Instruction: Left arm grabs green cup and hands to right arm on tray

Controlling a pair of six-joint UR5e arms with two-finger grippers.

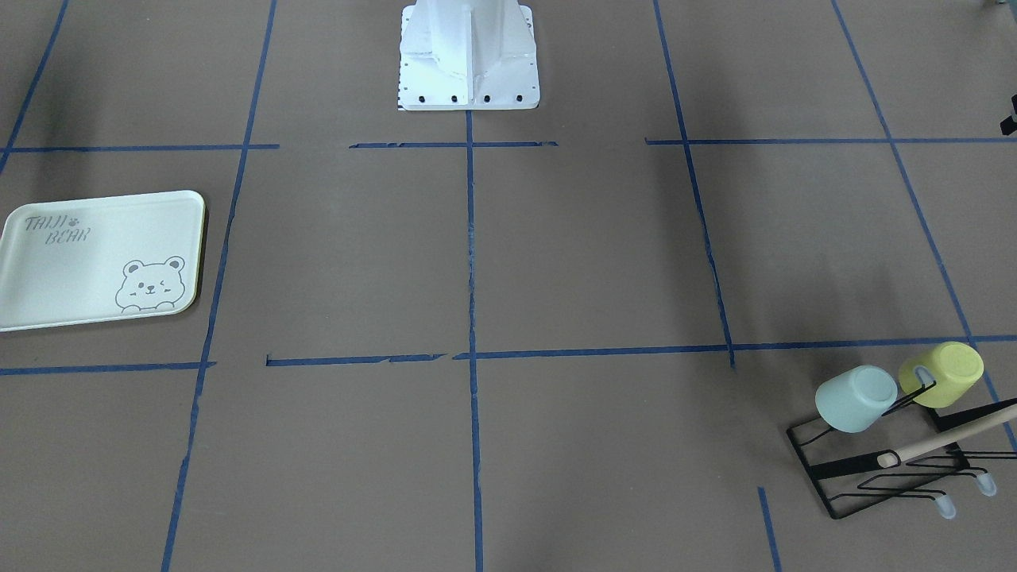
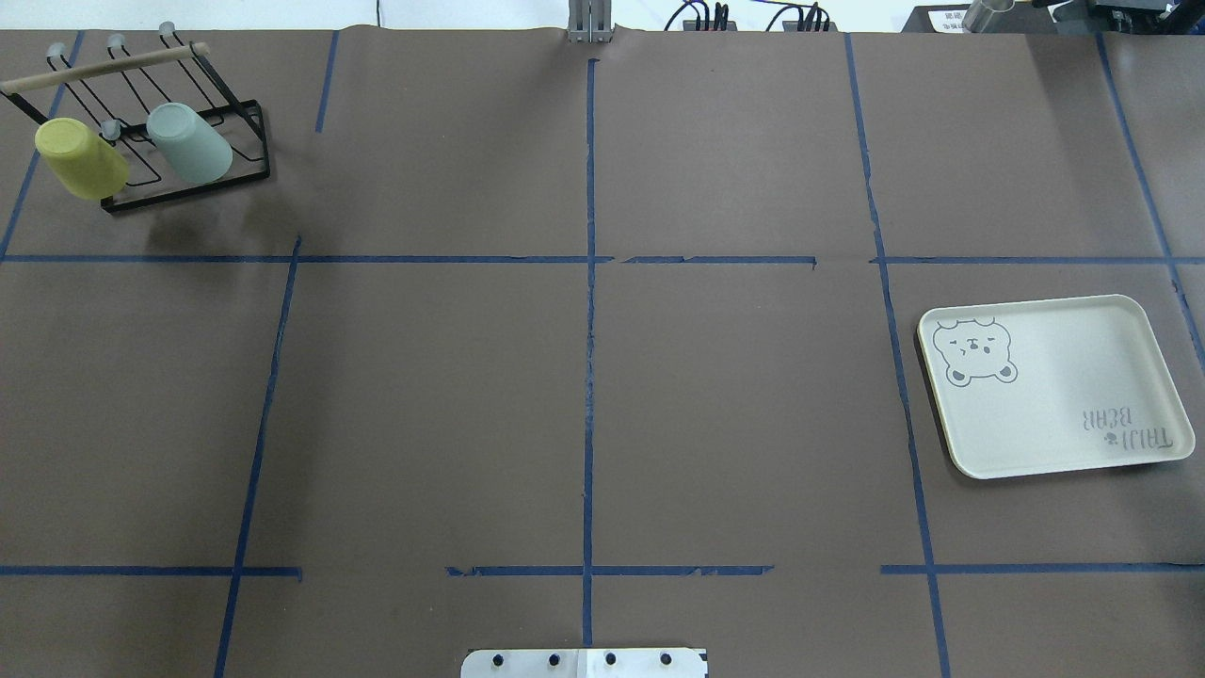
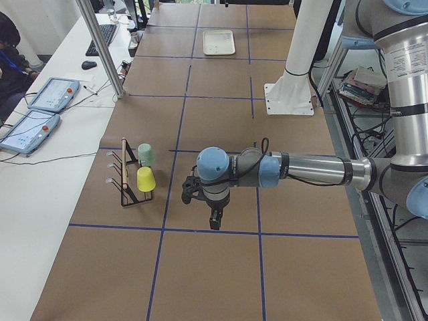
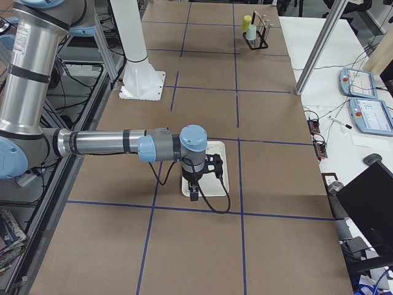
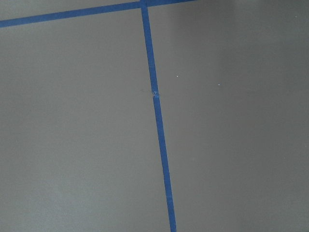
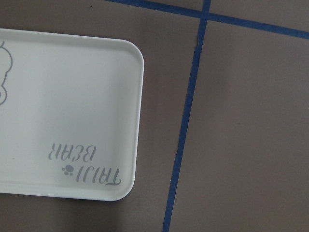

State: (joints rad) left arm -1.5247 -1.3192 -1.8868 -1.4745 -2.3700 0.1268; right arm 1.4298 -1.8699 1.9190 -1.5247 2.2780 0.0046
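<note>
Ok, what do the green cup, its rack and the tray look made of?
Green cup: likely matte plastic; smooth, even pale mint colour, no glare. Rack: thin black wire, probably coated metal, with a pale wood-looking bar. Tray: probably plastic or melamine; smooth cream surface with a printed grey bear.

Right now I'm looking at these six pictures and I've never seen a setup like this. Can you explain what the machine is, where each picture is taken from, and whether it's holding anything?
It is a robot with two metal arms at a brown table taped into squares. One picture looks down from behind it, one from across; two look from the table's ends, showing the left arm and right arm; two come from wrist cameras. The green cup and a yellow-green cup hang on a black rack; the tray lies far off, bare. Nothing seems held by the left gripper or right gripper.
</note>
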